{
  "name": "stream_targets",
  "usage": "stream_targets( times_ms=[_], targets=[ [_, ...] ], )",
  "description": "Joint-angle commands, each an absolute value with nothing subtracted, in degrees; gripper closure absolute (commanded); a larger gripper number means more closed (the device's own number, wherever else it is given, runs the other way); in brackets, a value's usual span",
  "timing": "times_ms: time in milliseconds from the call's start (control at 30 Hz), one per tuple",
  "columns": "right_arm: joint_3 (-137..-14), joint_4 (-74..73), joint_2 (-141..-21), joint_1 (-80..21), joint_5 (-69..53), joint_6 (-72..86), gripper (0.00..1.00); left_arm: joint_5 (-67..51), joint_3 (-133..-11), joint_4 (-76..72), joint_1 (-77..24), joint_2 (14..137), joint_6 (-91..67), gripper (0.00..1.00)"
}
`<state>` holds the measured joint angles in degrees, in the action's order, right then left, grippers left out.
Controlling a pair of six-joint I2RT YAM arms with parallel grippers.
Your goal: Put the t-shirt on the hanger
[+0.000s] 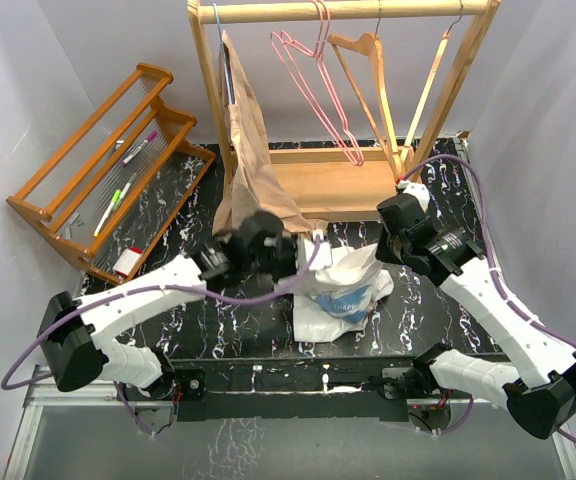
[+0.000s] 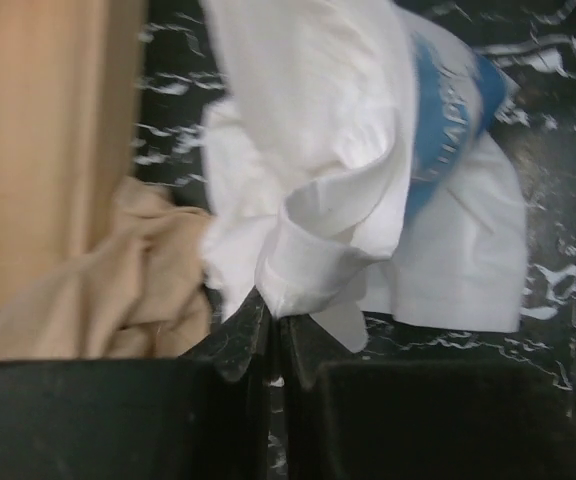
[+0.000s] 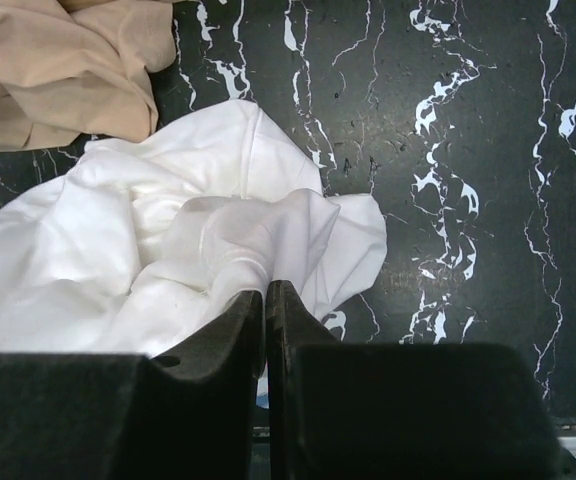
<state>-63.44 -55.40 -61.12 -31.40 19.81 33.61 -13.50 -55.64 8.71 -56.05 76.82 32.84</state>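
The white t-shirt point(image 1: 343, 285) with a blue print is bunched at the middle of the black marble table, partly lifted between both grippers. My left gripper point(image 1: 303, 252) is shut on a hemmed edge of the t-shirt point(image 2: 308, 200), with the blue print point(image 2: 438, 120) to the right. My right gripper point(image 1: 386, 248) is shut on a fold of the t-shirt point(image 3: 238, 240). The pink wire hanger point(image 1: 313, 85) hangs by its hook from the wooden rail point(image 1: 348, 10) at the back, apart from both grippers.
A beige-tan garment point(image 1: 250, 160) hangs at the rail's left and drapes onto the table point(image 2: 88, 290), close to my left gripper. A light-wood hanger point(image 1: 368, 80) hangs right of the pink one. A wooden rack point(image 1: 108, 170) with pens stands at the left.
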Motion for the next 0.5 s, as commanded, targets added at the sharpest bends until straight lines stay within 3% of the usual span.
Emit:
stream_targets(
  times_ms=[0,200,467],
  targets=[
    [-68.7,-59.0,-57.7,-31.2,21.5,35.4,0.92,-14.9,-73.1,26.3,-50.8,73.3,35.0,1.0],
    [-75.2,-63.0,-56.5,-31.2,21.8,36.6,0.92,-13.9,-92.4,42.0,-48.9,77.6,39.1,1.0],
    [-99.0,-69.0,-64.4,-31.2,26.7,30.3,0.92,-9.6,-113.4,50.4,-48.9,87.8,39.9,1.0]
  ],
)
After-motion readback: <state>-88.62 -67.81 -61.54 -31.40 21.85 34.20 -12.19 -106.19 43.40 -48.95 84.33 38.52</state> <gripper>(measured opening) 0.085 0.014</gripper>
